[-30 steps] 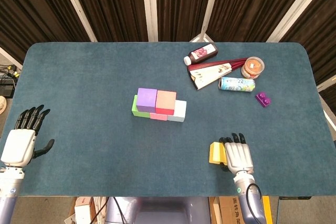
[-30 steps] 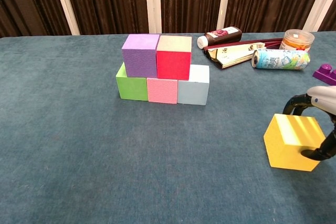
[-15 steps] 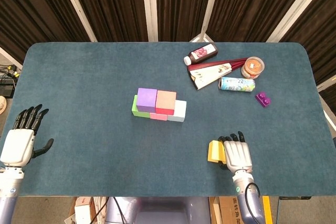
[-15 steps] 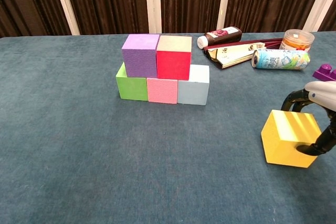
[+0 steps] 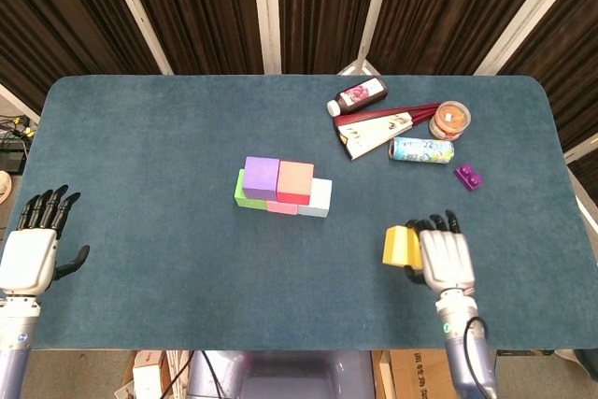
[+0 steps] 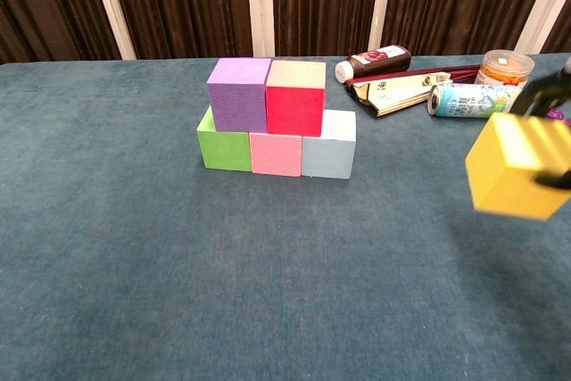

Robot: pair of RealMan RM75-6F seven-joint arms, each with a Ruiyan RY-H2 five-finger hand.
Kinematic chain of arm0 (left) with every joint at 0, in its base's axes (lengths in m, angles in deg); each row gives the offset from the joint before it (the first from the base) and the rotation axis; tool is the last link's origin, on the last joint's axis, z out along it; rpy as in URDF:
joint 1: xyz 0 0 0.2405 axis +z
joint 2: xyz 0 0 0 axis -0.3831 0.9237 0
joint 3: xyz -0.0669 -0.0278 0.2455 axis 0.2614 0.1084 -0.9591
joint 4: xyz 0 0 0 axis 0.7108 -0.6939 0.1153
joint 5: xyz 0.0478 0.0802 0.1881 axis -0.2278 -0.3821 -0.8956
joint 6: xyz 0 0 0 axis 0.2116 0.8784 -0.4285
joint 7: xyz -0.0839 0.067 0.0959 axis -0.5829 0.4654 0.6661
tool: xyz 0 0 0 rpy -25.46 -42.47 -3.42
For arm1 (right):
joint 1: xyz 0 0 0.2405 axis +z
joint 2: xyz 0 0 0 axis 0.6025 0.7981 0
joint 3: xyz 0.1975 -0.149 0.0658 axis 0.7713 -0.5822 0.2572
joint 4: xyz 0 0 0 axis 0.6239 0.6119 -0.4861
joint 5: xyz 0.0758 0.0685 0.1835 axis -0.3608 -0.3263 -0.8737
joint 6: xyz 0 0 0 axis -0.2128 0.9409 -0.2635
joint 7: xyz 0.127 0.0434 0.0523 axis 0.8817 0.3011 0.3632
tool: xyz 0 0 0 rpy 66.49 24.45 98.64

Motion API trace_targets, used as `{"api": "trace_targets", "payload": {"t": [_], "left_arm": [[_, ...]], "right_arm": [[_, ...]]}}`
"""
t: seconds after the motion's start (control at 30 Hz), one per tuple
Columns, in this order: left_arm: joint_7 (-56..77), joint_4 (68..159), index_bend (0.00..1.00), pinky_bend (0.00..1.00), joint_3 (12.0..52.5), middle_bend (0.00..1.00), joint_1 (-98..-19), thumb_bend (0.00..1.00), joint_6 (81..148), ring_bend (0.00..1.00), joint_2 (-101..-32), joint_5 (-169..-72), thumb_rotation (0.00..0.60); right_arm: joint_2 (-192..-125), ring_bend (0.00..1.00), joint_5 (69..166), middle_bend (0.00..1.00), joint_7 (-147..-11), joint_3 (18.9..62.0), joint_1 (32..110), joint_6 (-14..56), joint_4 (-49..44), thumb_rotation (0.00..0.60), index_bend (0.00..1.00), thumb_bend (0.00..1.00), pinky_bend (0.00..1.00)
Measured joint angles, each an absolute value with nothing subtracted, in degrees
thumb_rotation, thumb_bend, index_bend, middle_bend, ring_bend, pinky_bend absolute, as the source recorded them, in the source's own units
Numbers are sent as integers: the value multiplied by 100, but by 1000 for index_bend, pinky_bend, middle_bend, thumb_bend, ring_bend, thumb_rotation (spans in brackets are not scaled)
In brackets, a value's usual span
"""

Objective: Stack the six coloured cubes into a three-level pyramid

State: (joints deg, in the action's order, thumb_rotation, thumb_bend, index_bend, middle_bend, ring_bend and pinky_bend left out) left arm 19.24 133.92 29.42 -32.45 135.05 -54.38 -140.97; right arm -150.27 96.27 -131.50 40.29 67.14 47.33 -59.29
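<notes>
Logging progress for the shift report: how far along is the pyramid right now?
Two levels look done: green cube, pink cube and pale blue cube below, purple cube and red cube on top. The right hand holds the yellow cube above the table. Left: setting it on top. The left hand is idle.

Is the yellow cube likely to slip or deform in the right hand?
Probably stiff: the yellow cube keeps sharp edges while the right hand holds it off the table. Its matte, grainy faces suggest decent grip. Flat sides make rolling unlikely.
</notes>
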Motion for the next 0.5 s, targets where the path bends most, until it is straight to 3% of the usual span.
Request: {"api": "trace_targets", "payload": {"t": [0.17,0.33,0.5], "left_arm": [[1997,13384,114,0,2981,11,-3232,366,13513,0,-5455,-14009,600],[2196,13387,111,0,3037,12,-3269,366,13317,0,-5463,-13710,600],[2282,13355,110,0,3084,13,-3356,366,13140,0,-5490,-13590,600]], "right_arm": [[-14343,164,9424,334,-13140,4493,6837,4704,-6240,600,323,286,0],[-13682,163,9014,334,-13039,5239,7186,4305,-6288,600,329,287,0],[-13244,164,7830,334,-13102,5802,7834,3786,-6305,600,329,287,0]]}}
